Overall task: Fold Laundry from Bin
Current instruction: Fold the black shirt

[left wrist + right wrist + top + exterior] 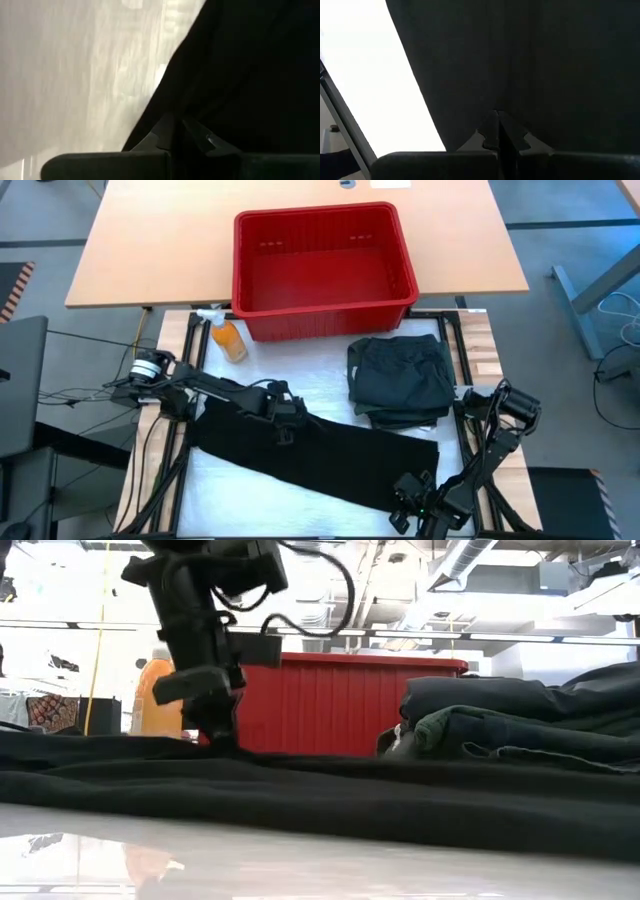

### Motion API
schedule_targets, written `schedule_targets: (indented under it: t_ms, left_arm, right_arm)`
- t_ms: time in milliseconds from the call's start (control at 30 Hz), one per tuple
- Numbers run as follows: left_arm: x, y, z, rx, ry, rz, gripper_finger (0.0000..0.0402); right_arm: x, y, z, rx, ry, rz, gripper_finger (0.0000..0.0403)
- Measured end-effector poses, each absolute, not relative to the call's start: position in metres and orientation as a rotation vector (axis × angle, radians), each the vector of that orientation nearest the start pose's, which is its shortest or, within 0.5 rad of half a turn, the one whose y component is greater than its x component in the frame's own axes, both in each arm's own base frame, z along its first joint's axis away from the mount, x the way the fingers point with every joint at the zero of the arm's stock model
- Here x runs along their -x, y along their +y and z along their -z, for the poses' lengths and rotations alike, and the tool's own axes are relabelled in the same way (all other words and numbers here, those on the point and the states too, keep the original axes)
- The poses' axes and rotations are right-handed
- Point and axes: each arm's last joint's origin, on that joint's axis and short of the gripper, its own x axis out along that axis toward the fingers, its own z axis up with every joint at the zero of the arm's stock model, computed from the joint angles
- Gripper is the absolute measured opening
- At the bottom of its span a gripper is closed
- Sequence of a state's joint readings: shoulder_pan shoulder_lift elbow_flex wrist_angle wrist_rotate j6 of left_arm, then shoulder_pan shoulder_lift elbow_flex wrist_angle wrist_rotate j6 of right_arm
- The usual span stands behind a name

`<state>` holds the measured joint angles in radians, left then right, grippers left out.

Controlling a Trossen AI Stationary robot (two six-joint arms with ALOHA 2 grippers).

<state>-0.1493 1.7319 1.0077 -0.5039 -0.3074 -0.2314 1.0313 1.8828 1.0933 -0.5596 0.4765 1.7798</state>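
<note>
Both grippers pinch my long black cloth (320,455). Left gripper (283,423) clamps its far edge, right gripper (408,498) its near corner.

A lab or industrial workshop, not a home. Past the left gripper (215,735) in the low view, exposed ceiling ducts (470,560) and beams run over a bright open hall. From above, a wooden desk (150,240) stands beyond the grippers on grey floor, loose cables (70,390) trailing just outside the left arm.
</note>
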Motion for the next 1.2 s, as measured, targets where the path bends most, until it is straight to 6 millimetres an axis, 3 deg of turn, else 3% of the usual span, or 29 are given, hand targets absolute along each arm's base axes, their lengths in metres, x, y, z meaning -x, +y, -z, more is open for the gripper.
schedule_targets:
  t_ms: [333, 600, 733, 1000, 1200]
  left_arm:
    - [-0.322, -0.036, -0.147, -0.002, 1.123, -0.389, 0.0012]
    - [-0.321, -0.038, -0.15, 0.033, 1.171, -0.307, 0.0079]
    - [-0.323, -0.04, -0.164, 0.056, 1.247, -0.264, 0.0117]
    - [-0.333, -0.048, -0.212, -0.001, 1.29, -0.191, 0.0139]
    - [-0.325, -0.068, -0.219, -0.02, 1.261, -0.154, 0.0139]
  right_arm:
    - [-0.185, 0.279, -0.135, -0.679, 0.968, 0.482, 0.0017]
    - [-0.171, 0.274, -0.173, -0.635, 0.934, 0.5, 0.0017]
    - [-0.166, 0.262, -0.19, -0.651, 0.87, 0.617, 0.0017]
    - [-0.177, 0.244, -0.175, -0.616, 1.004, 0.723, 0.0017]
    - [-0.167, 0.246, -0.17, -0.64, 1.141, 0.749, 0.0017]
